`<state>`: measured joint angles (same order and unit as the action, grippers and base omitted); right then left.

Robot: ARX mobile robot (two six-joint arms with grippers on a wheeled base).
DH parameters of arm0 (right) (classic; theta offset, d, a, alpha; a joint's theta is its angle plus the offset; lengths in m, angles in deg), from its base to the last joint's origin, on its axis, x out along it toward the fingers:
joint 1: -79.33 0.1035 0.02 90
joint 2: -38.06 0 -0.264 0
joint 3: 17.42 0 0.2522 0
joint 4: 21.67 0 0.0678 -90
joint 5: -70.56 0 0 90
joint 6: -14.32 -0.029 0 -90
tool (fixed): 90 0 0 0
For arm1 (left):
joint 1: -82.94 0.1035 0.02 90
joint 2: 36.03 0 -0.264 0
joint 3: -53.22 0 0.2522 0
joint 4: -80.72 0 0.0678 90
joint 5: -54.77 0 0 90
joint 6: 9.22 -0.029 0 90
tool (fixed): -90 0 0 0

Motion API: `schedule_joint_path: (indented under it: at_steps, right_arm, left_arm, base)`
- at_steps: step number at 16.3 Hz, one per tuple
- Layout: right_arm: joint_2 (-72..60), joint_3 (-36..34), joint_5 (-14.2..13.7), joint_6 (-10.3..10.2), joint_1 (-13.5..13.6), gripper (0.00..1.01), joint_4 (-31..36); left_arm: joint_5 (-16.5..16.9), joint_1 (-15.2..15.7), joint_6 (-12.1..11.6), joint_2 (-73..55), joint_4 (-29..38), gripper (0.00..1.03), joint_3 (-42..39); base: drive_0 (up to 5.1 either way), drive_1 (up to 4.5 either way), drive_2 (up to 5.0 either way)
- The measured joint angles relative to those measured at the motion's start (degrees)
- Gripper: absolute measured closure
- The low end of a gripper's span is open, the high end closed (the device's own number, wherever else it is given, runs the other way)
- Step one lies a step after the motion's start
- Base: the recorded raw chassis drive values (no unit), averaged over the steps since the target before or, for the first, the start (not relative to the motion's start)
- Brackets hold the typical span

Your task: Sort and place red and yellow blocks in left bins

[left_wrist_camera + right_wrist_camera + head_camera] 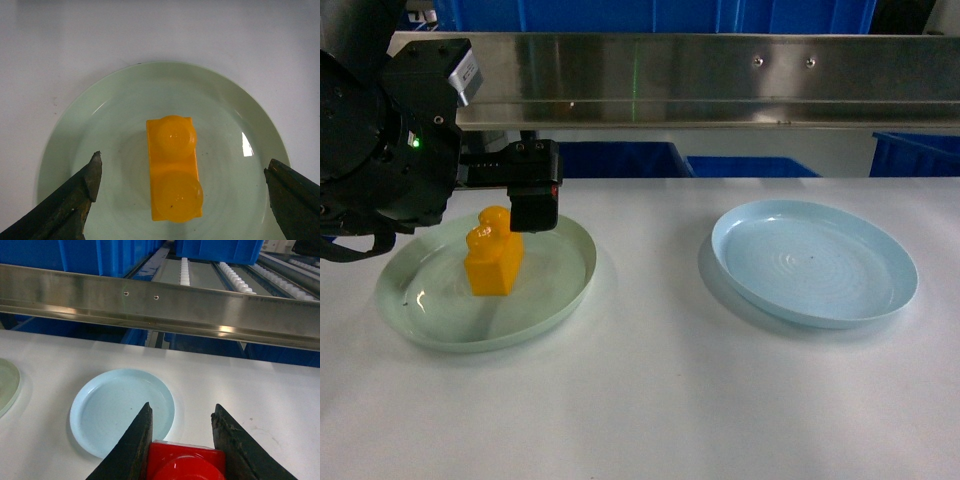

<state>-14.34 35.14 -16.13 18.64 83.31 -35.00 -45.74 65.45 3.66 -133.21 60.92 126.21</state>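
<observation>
While the left gripper [182,195] hangs over the pale-green plate [410,300] at the left of the head view, its jaws stand wide apart, one at each lower corner of the wrist view. The yellow two-stud block [174,167] sits upright between them near the plate's centre, untouched. Judgement: the spread is set to straddle the block before a descent.

Right gripper [182,427], bottom centre of its wrist view, is clamped on the red block [186,463], fingers pressed against both sides. It is held above the white table [260,390], just short of the pale-blue plate [115,412], which lies bare. Likely in carry.

Blue bins [100,255] line the upper frame, beyond the steel rail [160,302]. Neither block is binned yet.
</observation>
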Motion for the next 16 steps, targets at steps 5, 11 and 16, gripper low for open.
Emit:
schedule_joint_path:
  at_steps: [5,11,16]
  right_arm:
    - [0.00,0.00,0.00,0.00,0.00,0.72,0.00]
    - [0.00,0.00,0.00,0.00,0.00,0.72,0.00]
    - [0.00,0.00,0.00,0.00,0.00,0.72,0.00]
  left_arm:
    - [-0.13,-0.57,-1.01,-1.05,1.11,0.05,-0.52]
    - [-1.51,0.57,-2.97,-3.61,4.46,0.05,-2.73]
    - [-0.39,0.48,-4.09,-3.74,5.73,0.27,-2.99]
  base:
    - [0.0,0.00,0.0]
    - [0.0,0.00,0.0]
    - [0.0,0.00,0.0]
